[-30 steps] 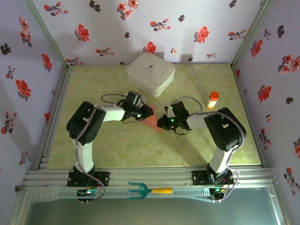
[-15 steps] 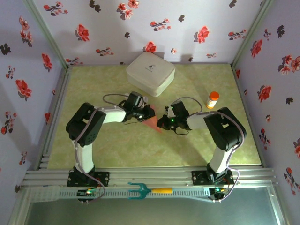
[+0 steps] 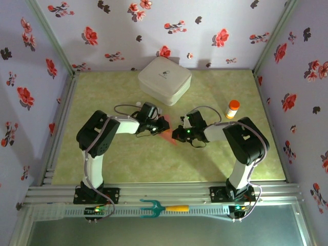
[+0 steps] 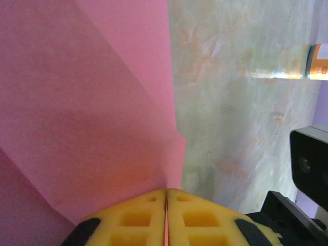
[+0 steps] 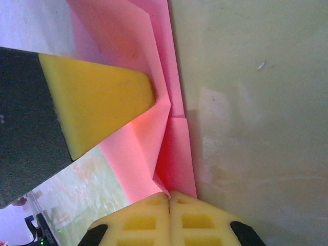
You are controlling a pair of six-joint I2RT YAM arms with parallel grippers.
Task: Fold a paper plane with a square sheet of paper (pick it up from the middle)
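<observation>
The square sheet of paper [image 3: 168,136] is pink-red and folded into layered flaps, a small pointed patch at mid-table. My left gripper [image 3: 163,125] meets it from the left, my right gripper [image 3: 178,134] from the right. In the left wrist view the yellow pads [image 4: 133,220] are pressed together with a thin pink edge between them, and the paper [image 4: 92,102] spreads ahead. In the right wrist view my right gripper [image 5: 169,197] is shut on a creased corner of the paper [image 5: 177,154]. The left gripper's yellow finger [image 5: 97,102] lies against the sheet. I cannot tell whether it has a plane's shape.
A white rounded box [image 3: 164,79] stands at the back of the table. An orange-capped bottle [image 3: 232,108] stands to the right of the grippers; the left wrist view has this bottle [image 4: 319,61] at its right edge. A teal fork-like tool [image 3: 159,208] lies on the front rail.
My left gripper has edged slightly towards the right gripper and its jaws have closed on the paper. The right arm has not moved.
</observation>
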